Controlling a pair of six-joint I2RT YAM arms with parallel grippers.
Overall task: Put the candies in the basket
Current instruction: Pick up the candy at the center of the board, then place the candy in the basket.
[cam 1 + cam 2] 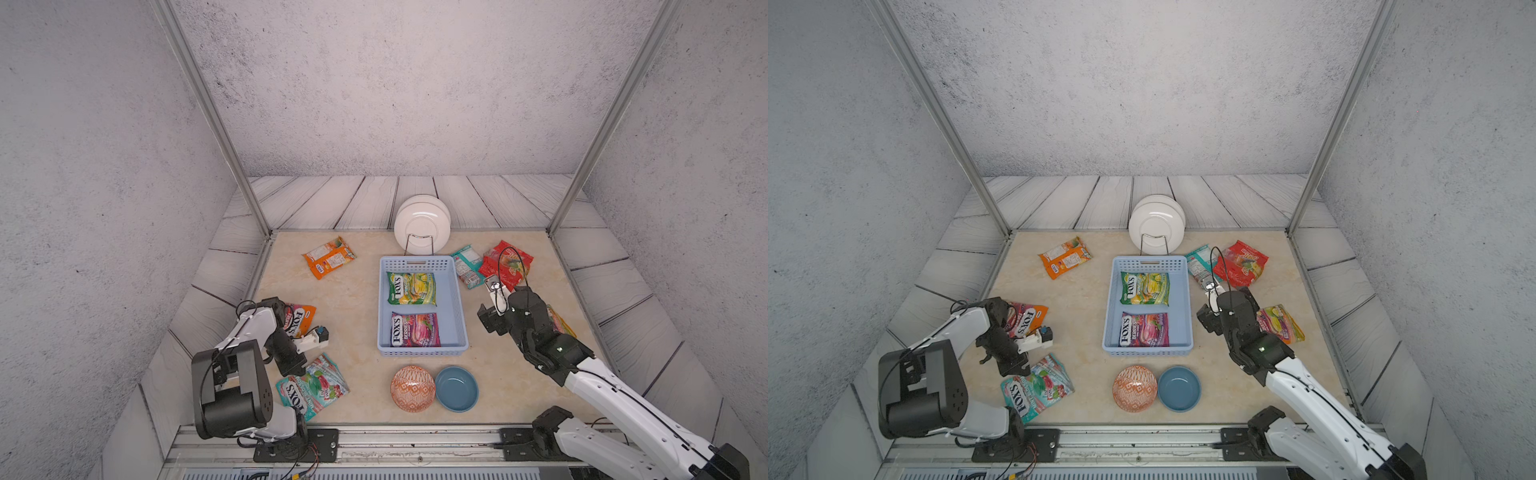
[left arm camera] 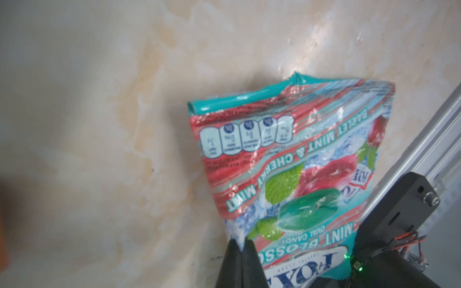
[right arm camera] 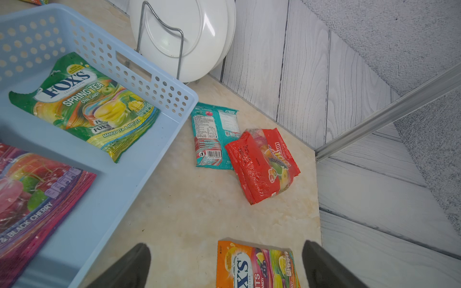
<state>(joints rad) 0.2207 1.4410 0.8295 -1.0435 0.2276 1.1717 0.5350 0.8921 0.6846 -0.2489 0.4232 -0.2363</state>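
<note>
Candies (image 1: 415,330), tally: eight bags in view, two inside the basket, six out on the table (image 1: 361,316). Roughly a quarter done, by my reckoning.

Nearest, robot's left: teal mint bag (image 2: 287,162), lying by the arm's base. Left gripper (image 2: 240,246) has its jaws pressed together on the bag's side edge near the FOX'S end. The film looks pinched. In both top views the bag seems to rest on the table, so I judge the grasp made and the lift and carry yet to come.

Near centre: orange patterned bowl (image 1: 412,388) and blue bowl (image 1: 456,388), side by side, both empty, no part in the job.

Further in, left: orange-pink FOX'S bag (image 1: 302,318), partly under the left arm. Right: fruit bag (image 3: 257,266) near the table's right edge. Right gripper (image 3: 227,249) hangs to the left of it, jaws wide apart, holding nothing.

Middle: basket (image 1: 422,353). Purple berry bag (image 1: 1144,330) in the near half, yellow-green Spring Tea bag (image 1: 1144,288) in the far half, both flat, bare floor left along one side.

Far right: second teal bag (image 3: 215,137), back side up, just beside the basket's far corner, with the red bag (image 3: 262,164) overlapping its edge. Far left: orange bag (image 1: 329,257), alone, well apart from the basket. Behind the basket: white plates (image 1: 422,224) in a wire rack, not involved
</note>
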